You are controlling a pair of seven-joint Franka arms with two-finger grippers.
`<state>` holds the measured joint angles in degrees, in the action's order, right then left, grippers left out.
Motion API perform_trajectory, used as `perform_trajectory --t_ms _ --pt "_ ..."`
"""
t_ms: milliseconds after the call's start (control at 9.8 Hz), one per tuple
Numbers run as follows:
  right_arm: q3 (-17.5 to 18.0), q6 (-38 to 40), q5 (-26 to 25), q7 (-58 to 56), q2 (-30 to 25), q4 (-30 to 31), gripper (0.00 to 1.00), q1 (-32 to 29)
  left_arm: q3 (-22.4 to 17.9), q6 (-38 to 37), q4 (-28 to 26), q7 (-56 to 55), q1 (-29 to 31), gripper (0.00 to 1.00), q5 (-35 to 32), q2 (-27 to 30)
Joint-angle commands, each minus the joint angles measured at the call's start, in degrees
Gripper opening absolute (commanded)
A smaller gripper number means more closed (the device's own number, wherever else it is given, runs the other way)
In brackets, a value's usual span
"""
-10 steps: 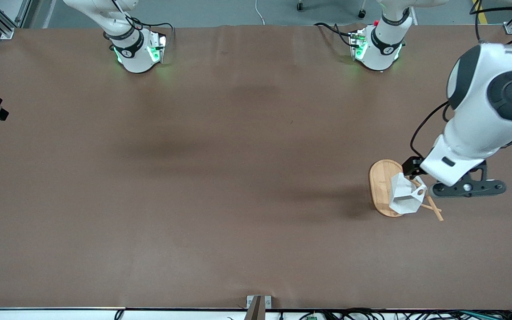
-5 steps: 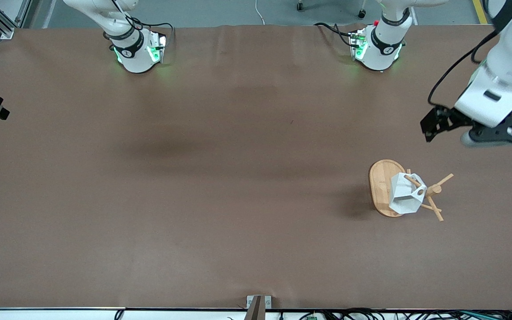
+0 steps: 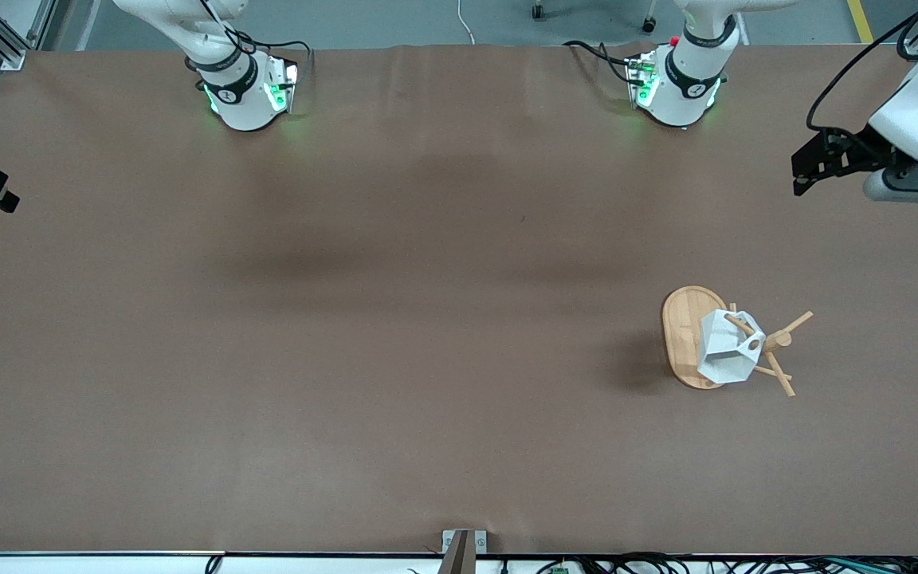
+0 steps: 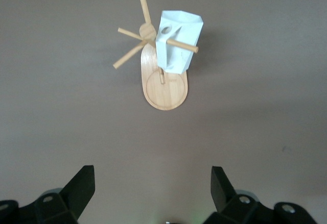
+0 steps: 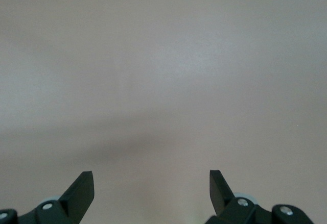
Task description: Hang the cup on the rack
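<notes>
cup (image 3: 726, 351): white, faceted, hung on a peg of the rack, handle hole threaded over the peg, body tilted out to the side over the base. Off the table. Seen in left wrist view too (image 4: 177, 40), peg tip poking out past the handle.
rack (image 3: 686, 335): bamboo mug tree, oval base flat on the brown table (image 3: 395, 319), post upright, several thin pegs angled out. Sits toward the left arm's end of the table, in the nearer half to the front camera. Nothing else touching it.
table: brown cover, one dark shadow beside the rack base.
left gripper (image 3: 814, 163): up in the air over the table edge at the left arm's end, well apart from rack and cup. Fingers (image 4: 82, 188) spread wide, nothing between them, released. Its wrist camera looks down at the rack and cup.
right gripper (image 5: 150, 188): fingers spread wide, nothing held, bare table under it in right wrist view. Only a dark bit at the front view's edge, right arm's end. Arm waits.
</notes>
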<state>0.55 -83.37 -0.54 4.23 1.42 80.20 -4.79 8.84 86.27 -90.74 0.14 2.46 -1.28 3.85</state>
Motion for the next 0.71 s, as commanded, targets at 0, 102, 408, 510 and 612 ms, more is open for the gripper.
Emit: perform_trajectory --t_ms 0,102,408,510,612 --pt "0.2 0.3 0.5 -0.1 -0.6 0.5 1.00 -0.5 -1.9 -1.1 -4.2 1.0 -0.5 1.00 1.7 2.9" --pt "0.2 0.3 0.5 -0.1 -0.6 0.5 1.00 -0.5 -1.5 -1.9 -4.2 0.8 -0.6 1.00 1.0 3.2" --pt "0.2 0.4 0.6 -0.1 -0.6 0.5 1.00 -0.5 -1.6 -1.9 -3.9 0.9 -1.1 1.00 1.0 3.1" --pt "0.2 0.4 0.6 0.0 -0.6 0.5 1.00 -0.5 -1.8 -1.9 -3.8 0.9 -1.3 1.00 0.9 3.1" --pt "0.2 0.7 0.5 0.0 -0.6 0.5 1.00 -0.5 -1.8 -1.9 -3.8 0.9 -1.9 1.00 0.9 3.0"
